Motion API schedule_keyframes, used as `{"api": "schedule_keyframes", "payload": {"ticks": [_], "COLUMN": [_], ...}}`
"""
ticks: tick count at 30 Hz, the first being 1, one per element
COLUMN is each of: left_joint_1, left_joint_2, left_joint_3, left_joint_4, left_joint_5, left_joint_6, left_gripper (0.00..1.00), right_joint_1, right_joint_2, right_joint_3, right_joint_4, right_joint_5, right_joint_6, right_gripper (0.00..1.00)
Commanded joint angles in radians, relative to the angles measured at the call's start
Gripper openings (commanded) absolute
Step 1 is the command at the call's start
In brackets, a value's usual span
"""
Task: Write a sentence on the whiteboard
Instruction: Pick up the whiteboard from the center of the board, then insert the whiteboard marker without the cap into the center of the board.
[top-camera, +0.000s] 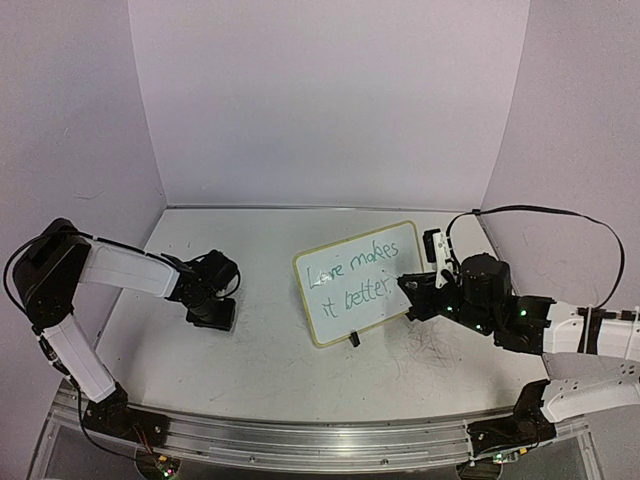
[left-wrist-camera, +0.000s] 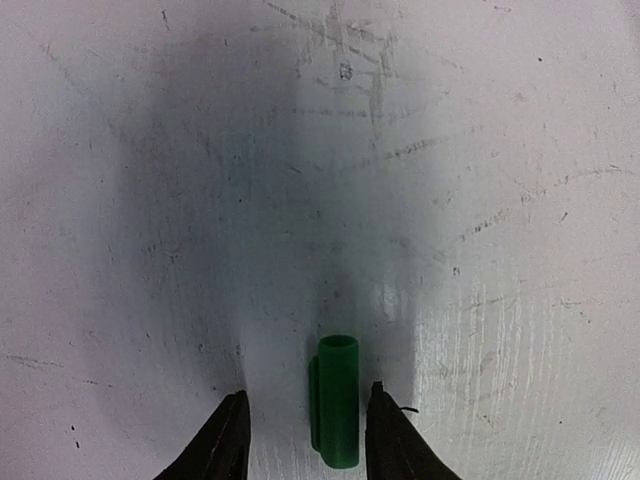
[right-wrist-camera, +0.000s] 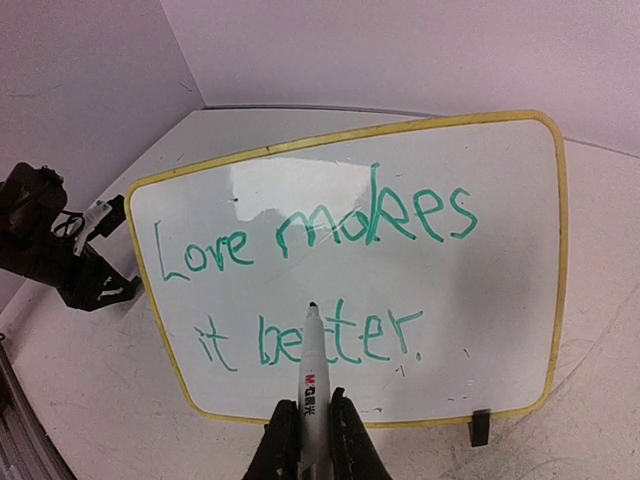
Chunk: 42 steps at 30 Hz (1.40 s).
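Two green lines written on whiteboard (top-camera: 360, 285), propped on counter (top-camera: 250, 365) by clip feet (right-wrist-camera: 480, 428). Looks light, stiff, slick-faced, easily tipped; best held by frame edge. Right gripper (right-wrist-camera: 312, 410) clamped on marker (right-wrist-camera: 311, 350); left gripper (left-wrist-camera: 306, 400) spread around cap (left-wrist-camera: 338, 400).

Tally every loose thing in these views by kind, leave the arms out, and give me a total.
whiteboard: 1
marker: 1
green cap: 1
Total: 3
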Motion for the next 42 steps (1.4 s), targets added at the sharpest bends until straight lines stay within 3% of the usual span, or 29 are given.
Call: {"api": "schedule_keyframes", "payload": {"ticks": [1,4,7,12,18,26,30,36,42], "left_joint_1": [-0.014,-0.019,-0.024,-0.042,-0.057,-0.081,-0.161,-0.299,-0.338], "left_joint_2": [0.045,0.067,0.088,0.102,0.022,-0.222,-0.375,-0.619,-0.698], "left_joint_3": [0.042,0.041,0.048,0.048,0.034,0.007,-0.009,-0.128,-0.193], "left_joint_4": [0.000,-0.009,-0.029,-0.087,-0.106,-0.122,-0.094,0.119,0.259], "left_joint_5": [0.004,0.020,0.023,-0.008,-0.010,0.017,0.058,0.203,0.309], "left_joint_6": [0.034,0.035,0.033,0.021,0.012,0.026,0.126,0.334,0.565], "left_gripper": [0.38,0.35,0.21,0.07,0.03,0.00,0.00,0.00,0.00], "right_joint_1": [-0.002,-0.002,-0.002,-0.002,-0.002,-0.002,-0.002,-0.002,-0.002], "right_joint_2": [0.001,-0.007,-0.015,-0.021,-0.018,0.001,0.031,0.135,0.228], "right_joint_3": [-0.009,-0.011,-0.015,-0.018,-0.013,0.010,0.048,0.171,0.298], "right_joint_4": [0.045,0.044,0.045,0.045,0.045,0.041,0.023,-0.022,-0.058], "right_joint_5": [-0.004,-0.004,0.000,0.000,-0.007,-0.086,-0.226,-0.567,-0.816], "right_joint_6": [0.000,0.001,0.003,0.005,0.011,0.032,0.003,-0.052,-0.059], "right_gripper": [0.00,0.00,0.00,0.00,0.00,0.00,0.00,0.00,0.00]}}
